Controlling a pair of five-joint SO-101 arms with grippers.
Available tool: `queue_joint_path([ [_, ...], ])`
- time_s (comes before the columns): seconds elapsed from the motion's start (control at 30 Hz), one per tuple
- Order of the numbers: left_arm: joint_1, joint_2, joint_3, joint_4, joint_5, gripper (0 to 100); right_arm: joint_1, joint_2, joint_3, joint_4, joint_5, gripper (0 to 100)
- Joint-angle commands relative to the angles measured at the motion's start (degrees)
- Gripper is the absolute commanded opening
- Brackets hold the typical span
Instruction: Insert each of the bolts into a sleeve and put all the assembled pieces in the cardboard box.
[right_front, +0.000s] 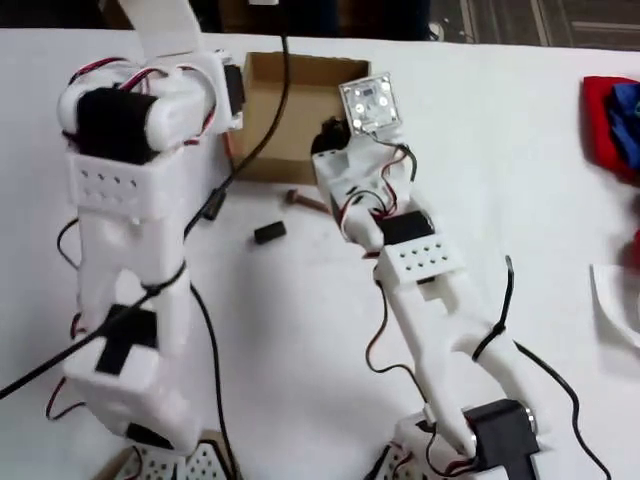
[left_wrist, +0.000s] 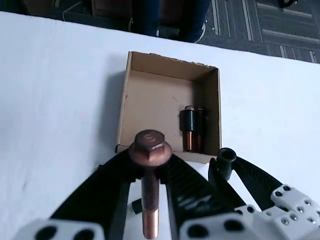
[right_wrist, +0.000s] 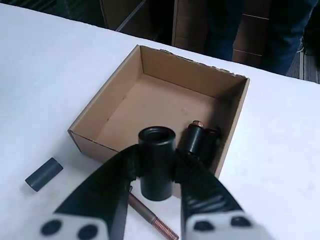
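My left gripper (left_wrist: 150, 162) is shut on a copper bolt (left_wrist: 150, 200), whose hex head (left_wrist: 150, 146) points toward the cardboard box (left_wrist: 170, 67). My right gripper (right_wrist: 156, 175) is shut on a black sleeve (right_wrist: 156, 145) held upright just short of the box (right_wrist: 190, 70); the same sleeve (left_wrist: 226, 159) appears beside the bolt. Two assembled bolt-in-sleeve pieces lie side by side in the box (right_front: 300, 68) against one wall, also visible as dark pieces (right_wrist: 192, 137). On the table near the box lie a loose bolt (right_front: 305, 200) (right_wrist: 152, 215) and two loose sleeves (right_front: 268, 232) (right_wrist: 44, 173).
A black cable (right_front: 250, 150) runs across the box's corner and over the table beside the left arm (right_front: 130, 200). The right arm (right_front: 430, 290) crosses the table's middle. A red and blue cloth (right_front: 612, 110) and a white object (right_front: 615, 300) sit at the far right edge.
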Motion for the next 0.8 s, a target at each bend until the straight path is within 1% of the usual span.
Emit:
queue_joint_path([
  [0.0,0.3,-6.2,10.2,-7.2,0.3,3,-0.4,-3.5,-0.6,-1.4,-0.2,2.1],
  [0.13,0.4,-15.8,26.4,-17.9,0.2,3,-0.4,-3.5,-0.6,-1.4,-0.1,2.1],
  [0.2,0.4,-23.2,37.8,-26.2,0.1,3,-0.4,-3.5,-0.6,-1.5,0.0,2.1],
  [0.3,0.4,-35.3,56.1,-41.7,0.0,2,-0.6,-3.5,-0.6,-1.5,0.0,2.1],
  [0.37,0.4,-41.1,64.5,-49.6,-0.5,2,-1.8,-3.5,-0.7,-1.5,0.0,2.1],
  [0.4,0.4,-41.6,66.3,-52.0,-1.3,2,-2.8,-3.5,-0.7,-1.5,0.0,2.1],
  [0.47,0.4,-40.4,66.6,-53.5,-1.5,2,-5.1,-3.5,-0.7,-1.5,0.0,2.1],
  [0.57,0.4,-38.1,65.8,-54.2,0.9,2,-7.2,-3.5,-0.7,-1.5,0.0,2.1],
  [0.7,0.4,-35.3,65.5,-54.7,5.2,2,-7.4,-3.5,-0.4,-4.7,0.0,2.1],
  [0.77,0.4,-33.7,65.7,-56.4,6.0,2,-7.3,-3.7,-0.4,-5.0,0.1,2.1],
])
